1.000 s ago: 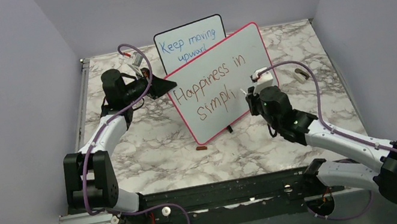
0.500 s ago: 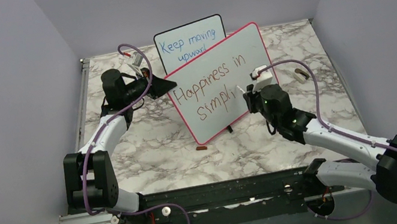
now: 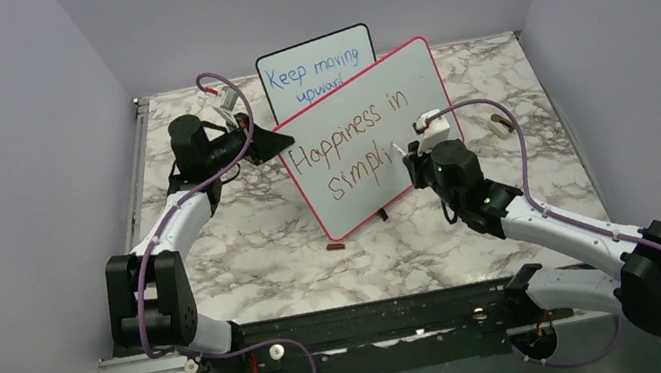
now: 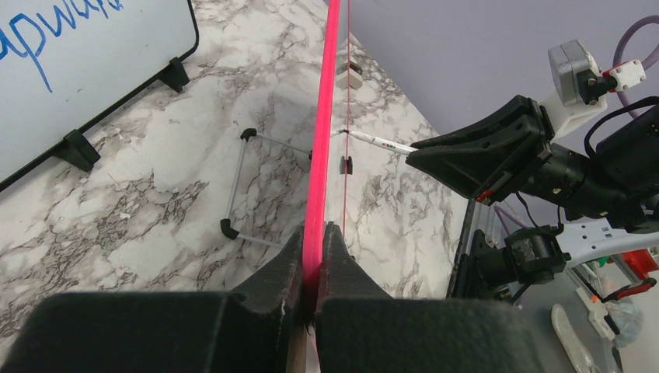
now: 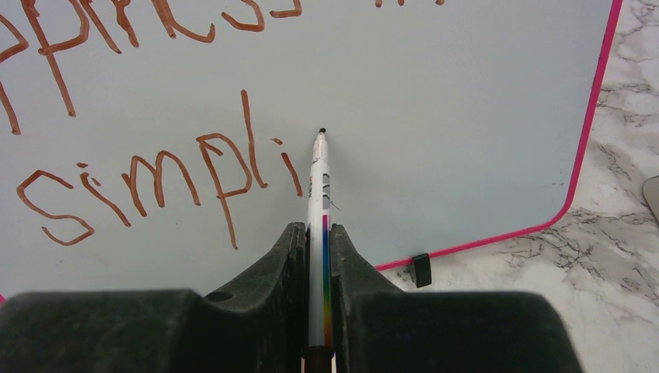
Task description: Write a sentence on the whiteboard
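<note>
The whiteboard [image 3: 410,82] with its pink-red frame stands tilted mid-table, seen edge-on in the left wrist view [image 4: 322,116]. Its brownish-red sentence [image 3: 355,147] reads "Happiness in" over "simpli" [image 5: 155,183]. My left gripper [image 3: 271,144] is shut on the board's left edge, the pink frame squeezed between its jaws [image 4: 313,233]. The right gripper [image 3: 410,159] is shut on a white marker [image 5: 317,194] with a rainbow stripe. The marker's tip [image 5: 322,130] sits at the board face just right of the last "i", level with its dot.
A smaller black-framed board [image 3: 317,69] with blue writing stands behind the whiteboard. A small brown cap [image 3: 336,244] lies in front of the board. A pale object [image 3: 499,125] lies to the right. Wire stand legs [image 4: 241,179] rest behind the board.
The right gripper has shifted slightly left with the marker, bringing its tip beside the last "i". The left arm and the board have not moved.
</note>
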`<state>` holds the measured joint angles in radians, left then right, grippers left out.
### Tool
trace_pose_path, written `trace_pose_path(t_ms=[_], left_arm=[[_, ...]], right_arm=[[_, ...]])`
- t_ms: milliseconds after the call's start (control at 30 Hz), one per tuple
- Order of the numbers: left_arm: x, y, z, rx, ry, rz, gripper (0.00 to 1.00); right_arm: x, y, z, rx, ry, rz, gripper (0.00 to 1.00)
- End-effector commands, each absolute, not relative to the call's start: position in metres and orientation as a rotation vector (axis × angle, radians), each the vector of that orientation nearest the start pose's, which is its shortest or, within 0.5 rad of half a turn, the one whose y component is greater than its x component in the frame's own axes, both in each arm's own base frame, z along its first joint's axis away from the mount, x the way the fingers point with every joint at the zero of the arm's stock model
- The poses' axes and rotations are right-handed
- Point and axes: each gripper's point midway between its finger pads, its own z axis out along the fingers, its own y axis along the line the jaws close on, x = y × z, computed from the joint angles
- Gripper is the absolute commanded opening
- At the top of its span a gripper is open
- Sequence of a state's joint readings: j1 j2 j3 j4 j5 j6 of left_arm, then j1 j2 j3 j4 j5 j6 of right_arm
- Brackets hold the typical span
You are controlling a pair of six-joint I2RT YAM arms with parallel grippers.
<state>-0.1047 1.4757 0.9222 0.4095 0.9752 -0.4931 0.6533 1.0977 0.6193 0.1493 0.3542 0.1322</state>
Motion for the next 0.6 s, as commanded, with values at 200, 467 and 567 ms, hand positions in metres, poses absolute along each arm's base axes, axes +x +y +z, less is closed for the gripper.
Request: trace_pose_path(t_ms=[200,467,567], left_arm=[[0.371,-0.193,0.197,0.386,1.896,-1.193,0.0],[0.371,-0.193,0.196,0.387,1.898,-1.191,0.0],[0.371,-0.193,0.197,0.388,1.897,-1.189,0.0]], right_arm=[[0.315,0.187,0.17,-0.324,1.878,0.271,0.01],[0.309,0.19,0.161,-0.355,1.909,0.298,0.01],[0.306,0.19,0.159,-0.361,1.92,0.301,0.01]])
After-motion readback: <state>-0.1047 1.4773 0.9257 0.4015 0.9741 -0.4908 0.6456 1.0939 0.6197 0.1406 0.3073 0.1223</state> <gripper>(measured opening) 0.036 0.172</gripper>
